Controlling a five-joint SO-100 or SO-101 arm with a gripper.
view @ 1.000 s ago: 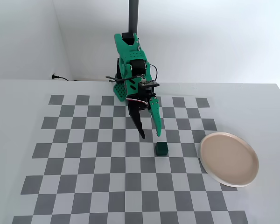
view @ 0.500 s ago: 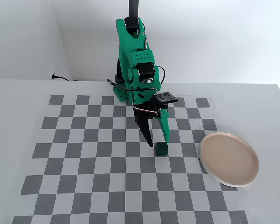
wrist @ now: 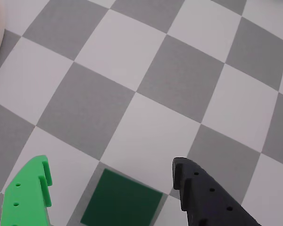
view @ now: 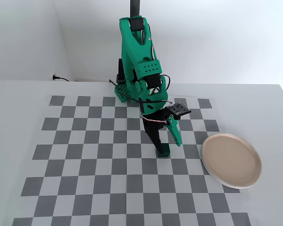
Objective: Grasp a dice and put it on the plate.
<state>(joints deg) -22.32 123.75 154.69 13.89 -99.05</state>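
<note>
One table: white table (view: 19, 108) with a grey-and-white checkered mat carries every item; the flat surface keeps the cube level for a descending grasp.
Arm: bright green five-joint robot arm (view: 137, 56) leans forward from its base at the far edge, with the wrist pitched down over the mat's centre.
Plate: round, shallow beige-pink plate with pale rim (view: 231, 160) lies flat at the right in the fixed view, well apart from the cube and empty, so the drop zone is clear.
Gripper: two-finger gripper (wrist: 111, 188) has its jaws spread, green finger on one side and black finger on the other, bracketing the cube without visible contact.
Dice: small dark green plain cube (wrist: 121, 201) rests on the mat between the fingers, not yet lifted.
</note>
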